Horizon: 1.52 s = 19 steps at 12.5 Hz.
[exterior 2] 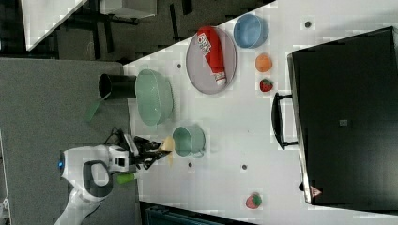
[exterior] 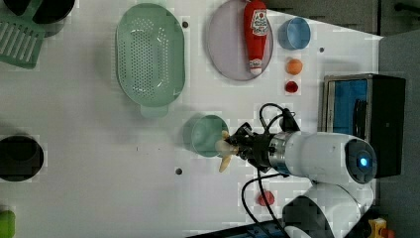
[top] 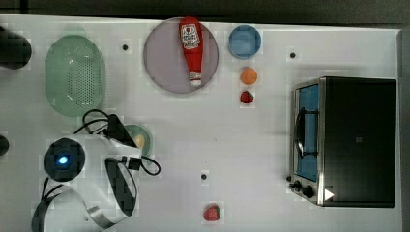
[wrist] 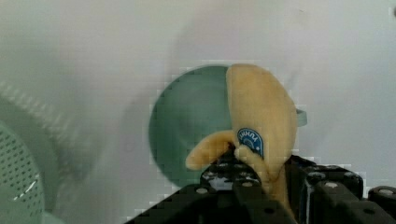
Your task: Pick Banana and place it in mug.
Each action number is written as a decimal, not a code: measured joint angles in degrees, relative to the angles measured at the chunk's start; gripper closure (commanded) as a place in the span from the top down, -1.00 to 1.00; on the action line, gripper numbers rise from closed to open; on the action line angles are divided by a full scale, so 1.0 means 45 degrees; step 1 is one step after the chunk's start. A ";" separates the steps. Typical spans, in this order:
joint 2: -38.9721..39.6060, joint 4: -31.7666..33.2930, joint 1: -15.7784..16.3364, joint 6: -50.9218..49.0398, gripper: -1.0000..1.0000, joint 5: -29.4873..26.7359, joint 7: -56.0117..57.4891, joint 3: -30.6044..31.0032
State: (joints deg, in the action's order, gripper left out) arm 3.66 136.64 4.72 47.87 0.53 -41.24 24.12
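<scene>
My gripper point(exterior: 236, 148) is clamped on the banana point(wrist: 261, 121), holding it off the table at the near rim of the teal mug point(exterior: 204, 135); beyond that sits the green perforated basket point(exterior: 148, 54).

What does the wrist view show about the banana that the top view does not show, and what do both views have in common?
Wrist view: the banana is held in the claw; it has a blue sticker and hangs in front of the mug opening.
Top view: the ketchup bottle lies on a plate, and the toaster oven stands at the top view's right.
Both: the mug and the green basket.
</scene>
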 measured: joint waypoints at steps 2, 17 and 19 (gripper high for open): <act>0.0486 0.0174 -0.0166 0.0255 -0.05 -0.0122 -0.0218 0.0025; -0.2423 -0.2785 -0.0076 -0.5204 1.00 0.0015 0.2052 -0.2471; -0.3140 -0.4228 -0.0257 -0.6907 1.00 0.0230 0.3283 -0.3663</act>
State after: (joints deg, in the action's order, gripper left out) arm -10.46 117.61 3.57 16.79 1.56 -26.47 7.63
